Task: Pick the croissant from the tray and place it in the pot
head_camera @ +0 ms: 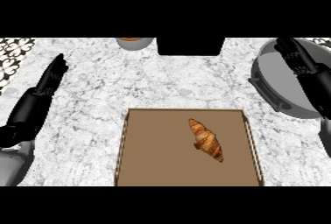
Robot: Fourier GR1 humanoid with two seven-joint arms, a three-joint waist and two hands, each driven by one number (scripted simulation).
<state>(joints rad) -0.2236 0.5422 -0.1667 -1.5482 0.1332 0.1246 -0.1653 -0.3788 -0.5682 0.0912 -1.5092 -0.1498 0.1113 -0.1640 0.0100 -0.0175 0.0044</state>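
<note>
A golden-brown croissant [206,140] lies slantwise on the brown tray [152,153] at the front centre of the marble counter. A grey metal pot [275,83] sits at the right, partly cut off by the view's edge. My right hand [302,65] stretches over the pot with straight fingers, open and holding nothing, well away from the croissant. At the left edge my left hand [45,85] rests open, fingers pointing away from me, far from the tray.
A grey bowl with something orange in it [134,42] stands at the counter's back edge. Beside it is a black box-like object [191,46]. Patterned tiles [14,54] show at the far left.
</note>
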